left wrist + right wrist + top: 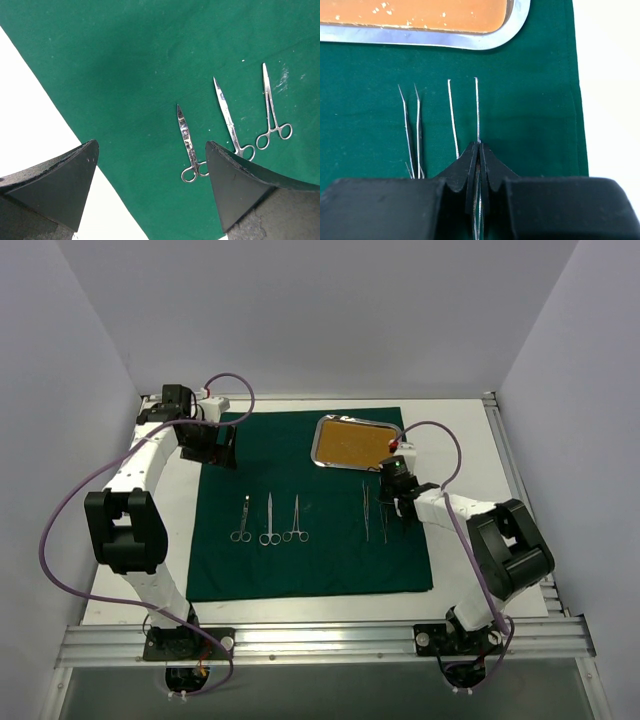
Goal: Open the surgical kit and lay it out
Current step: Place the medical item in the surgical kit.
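The surgical kit lies open. Its dark green drape (310, 540) is spread flat, and the steel tray (322, 440) with a tan liner sits on its far right part. Three ring-handled instruments (269, 520) lie in a row left of centre, also in the left wrist view (187, 145). One pair of tweezers (410, 125) lies right of centre. My right gripper (479, 144) is shut on a second pair of tweezers (476, 100) beside it, low over the cloth (392, 508). My left gripper (151, 145) is open and holds nothing, above the drape's far left edge (218, 448).
White tabletop (470, 450) borders the drape on all sides. Walls close in the left, right and back. The tray's rim (470, 41) lies just beyond the tweezers' tips. A metal rail (320, 640) runs along the near edge by the arm bases.
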Motion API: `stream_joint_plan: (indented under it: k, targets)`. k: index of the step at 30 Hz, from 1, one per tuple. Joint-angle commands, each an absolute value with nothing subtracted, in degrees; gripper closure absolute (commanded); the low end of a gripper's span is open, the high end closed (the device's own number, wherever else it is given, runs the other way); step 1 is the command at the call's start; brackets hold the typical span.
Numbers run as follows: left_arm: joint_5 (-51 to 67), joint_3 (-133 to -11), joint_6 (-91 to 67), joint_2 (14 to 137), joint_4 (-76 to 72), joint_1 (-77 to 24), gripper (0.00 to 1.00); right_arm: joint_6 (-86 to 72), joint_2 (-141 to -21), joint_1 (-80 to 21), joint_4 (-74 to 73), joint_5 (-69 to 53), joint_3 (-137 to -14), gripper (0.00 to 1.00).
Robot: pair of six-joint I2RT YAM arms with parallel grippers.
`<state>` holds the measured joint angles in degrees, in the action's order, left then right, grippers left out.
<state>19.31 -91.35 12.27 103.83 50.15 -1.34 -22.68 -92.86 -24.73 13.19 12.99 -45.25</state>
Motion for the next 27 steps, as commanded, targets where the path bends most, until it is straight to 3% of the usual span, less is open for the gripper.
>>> stream_joint_plan:
  k: [1,27]
  targets:
    - [20.21,-91.23,12.48,100.99,48.96,-0.97,0.03,-22.59,-94.39,-24.61,13.8,13.1,-46.49,1.0]
    - [20.39,-91.05,12.83,100.9,48.96,-0.7,0.03,-20.3,-96.86,-24.35,12.66,12.39,-47.81,1.0]
